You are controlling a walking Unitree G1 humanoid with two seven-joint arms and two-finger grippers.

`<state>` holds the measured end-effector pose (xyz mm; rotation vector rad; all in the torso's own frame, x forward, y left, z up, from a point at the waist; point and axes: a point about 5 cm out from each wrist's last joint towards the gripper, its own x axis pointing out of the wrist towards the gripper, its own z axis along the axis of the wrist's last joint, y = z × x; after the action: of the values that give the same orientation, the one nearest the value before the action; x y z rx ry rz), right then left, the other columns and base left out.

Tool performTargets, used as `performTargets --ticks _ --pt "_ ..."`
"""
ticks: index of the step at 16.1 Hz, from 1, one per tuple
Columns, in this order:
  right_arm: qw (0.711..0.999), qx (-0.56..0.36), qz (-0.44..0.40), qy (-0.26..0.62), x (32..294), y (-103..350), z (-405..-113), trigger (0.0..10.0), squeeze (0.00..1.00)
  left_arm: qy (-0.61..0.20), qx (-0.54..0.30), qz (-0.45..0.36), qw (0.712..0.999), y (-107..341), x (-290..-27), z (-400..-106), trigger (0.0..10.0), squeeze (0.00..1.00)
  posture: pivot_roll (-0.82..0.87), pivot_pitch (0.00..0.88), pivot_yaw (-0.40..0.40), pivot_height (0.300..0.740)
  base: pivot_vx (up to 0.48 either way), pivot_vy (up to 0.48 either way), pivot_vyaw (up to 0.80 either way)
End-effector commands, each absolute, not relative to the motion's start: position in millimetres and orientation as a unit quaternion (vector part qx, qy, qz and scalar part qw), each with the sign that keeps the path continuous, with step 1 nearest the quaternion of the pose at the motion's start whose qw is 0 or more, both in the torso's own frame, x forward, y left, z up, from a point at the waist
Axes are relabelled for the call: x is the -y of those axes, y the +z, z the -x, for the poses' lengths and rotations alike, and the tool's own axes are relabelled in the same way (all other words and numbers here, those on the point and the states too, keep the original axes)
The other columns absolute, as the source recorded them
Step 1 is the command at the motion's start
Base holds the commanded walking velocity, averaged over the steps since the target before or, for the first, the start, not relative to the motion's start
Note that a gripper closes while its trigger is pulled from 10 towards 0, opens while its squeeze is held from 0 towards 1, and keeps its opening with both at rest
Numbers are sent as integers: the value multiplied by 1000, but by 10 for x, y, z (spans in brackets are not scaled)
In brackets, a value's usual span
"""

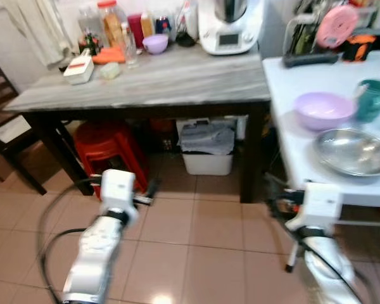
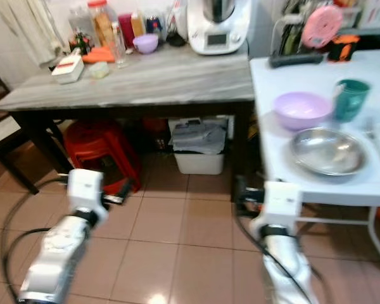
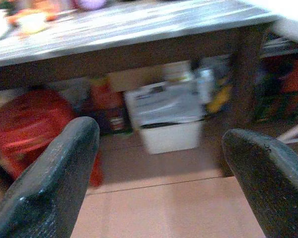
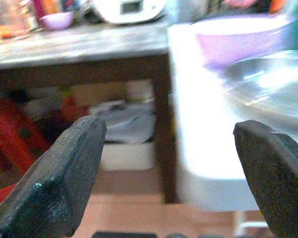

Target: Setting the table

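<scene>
Head views: white table (image 1: 304, 152) on the right carries one shallow steel bowl (image 1: 353, 151), one glossy lilac bowl (image 1: 324, 109) and one teal cup (image 1: 372, 99), all close together. Grey streaked-top table (image 1: 177, 79) with dark legs holds bottles, a second small lilac bowl (image 1: 155, 43) and a white appliance (image 1: 230, 28). Below it: one red plastic stool (image 1: 107, 149), one white bin (image 1: 208, 149).

Left wrist: left gripper (image 3: 161, 183) jaws spread, nothing held, above tan tile floor (image 3: 164, 198).

Right wrist: right gripper (image 4: 171, 178) jaws spread, nothing held, near the white table's edge; steel bowl just beyond.
</scene>
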<state>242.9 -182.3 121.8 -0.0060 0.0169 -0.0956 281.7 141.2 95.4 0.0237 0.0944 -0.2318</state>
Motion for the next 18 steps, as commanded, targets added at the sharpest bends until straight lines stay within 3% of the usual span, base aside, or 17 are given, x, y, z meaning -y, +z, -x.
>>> performTargets --ticks 1,6,10,18 --pt "999 -1 -7 -42 1754 1255 -2437 10000 0 -105 -39 -20 993 1008 -1506 -2842 10000 0 -94 43 130 740 0 -480 0" --pt "998 -9 -19 -58 1796 1260 -2388 10000 0 -98 -37 -22 994 1007 -1539 -2802 10000 0 -91 44 128 740 0 -480 0" --pt "997 2 21 -76 1857 1319 -2272 10000 0 -80 -48 -41 995 953 -1637 -2702 10000 0 -79 44 125 740 0 -366 0" --pt "996 -46 22 -74 1937 1218 -2308 10000 0 -41 -45 -30 998 928 -1704 -2675 10000 0 -52 40 -2 740 0 0 0"
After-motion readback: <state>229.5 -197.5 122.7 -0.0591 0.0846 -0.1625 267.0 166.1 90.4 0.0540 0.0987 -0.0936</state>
